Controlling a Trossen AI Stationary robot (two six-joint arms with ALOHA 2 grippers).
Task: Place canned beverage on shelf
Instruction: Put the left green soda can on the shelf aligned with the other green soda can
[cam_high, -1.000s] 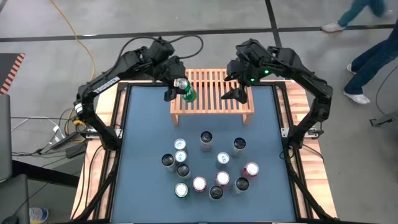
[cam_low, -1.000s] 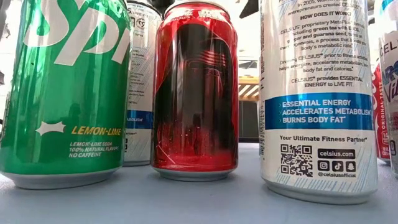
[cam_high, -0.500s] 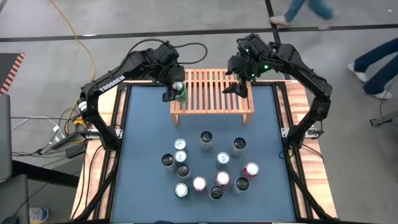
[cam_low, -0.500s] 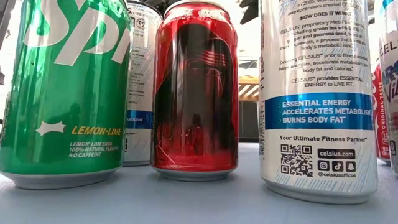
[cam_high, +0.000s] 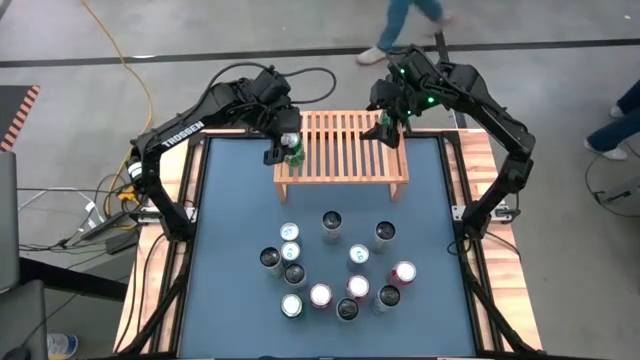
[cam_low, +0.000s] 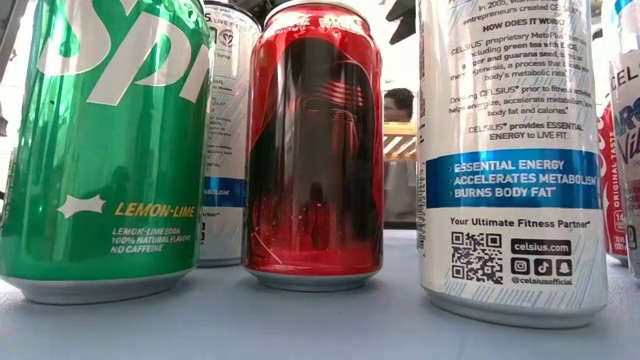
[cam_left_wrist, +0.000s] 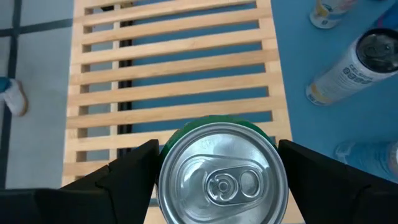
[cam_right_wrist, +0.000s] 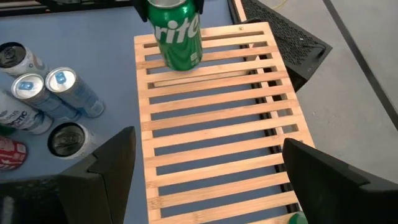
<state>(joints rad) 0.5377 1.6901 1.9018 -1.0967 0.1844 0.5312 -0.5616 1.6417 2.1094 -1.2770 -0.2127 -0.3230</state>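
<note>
Green can (cam_right_wrist: 176, 32) upright on slatted wooden shelf (cam_right_wrist: 211, 124).

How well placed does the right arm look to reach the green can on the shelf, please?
Probably yes. The right gripper hovers open over the shelf, whose slats between it and the green can are bare. However, the left gripper flanks that can and would crowd a grasp.
</note>
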